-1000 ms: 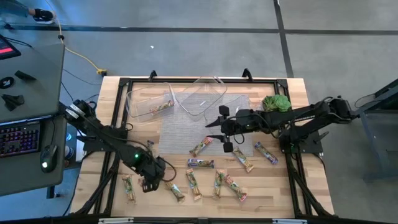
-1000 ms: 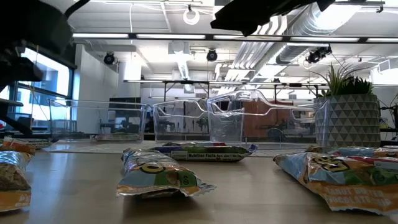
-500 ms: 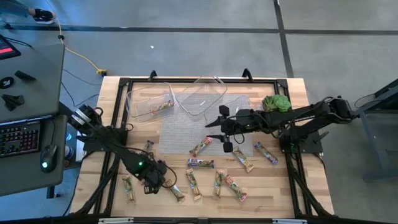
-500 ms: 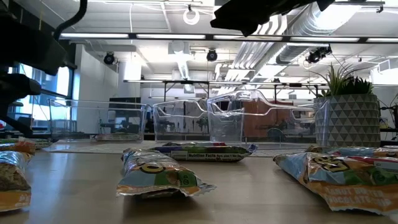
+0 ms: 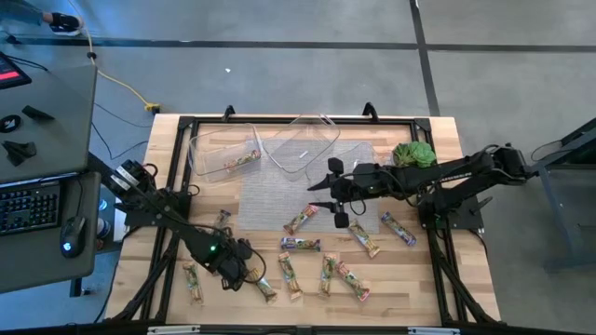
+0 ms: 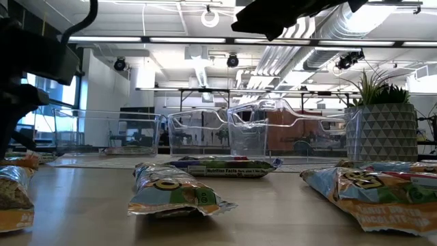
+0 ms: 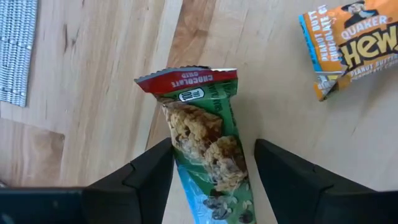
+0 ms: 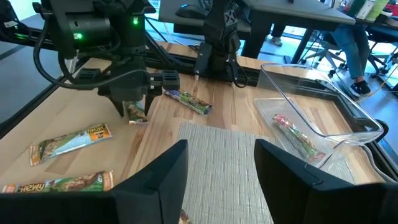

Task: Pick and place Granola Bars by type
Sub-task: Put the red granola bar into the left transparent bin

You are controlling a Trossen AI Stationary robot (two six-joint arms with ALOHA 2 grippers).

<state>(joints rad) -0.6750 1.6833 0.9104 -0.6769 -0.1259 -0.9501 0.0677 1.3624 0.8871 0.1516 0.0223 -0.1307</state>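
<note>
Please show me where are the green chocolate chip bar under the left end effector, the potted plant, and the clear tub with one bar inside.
green chocolate chip bar (image 7: 208, 155), left wrist view, middle of its wrapper.
potted plant (image 5: 413, 154), high view, on its leaves.
clear tub (image 8: 283, 84), right wrist view, on its near wall.

We see grey floor (image 5: 279, 84) w/ dark seams, desk (image 5: 47, 140) w/ keyboard (image 5: 28, 207) beside table, ceiling strip lights (image 6: 171, 39), ducts (image 6: 300, 48), big window (image 6: 58, 89).
</note>
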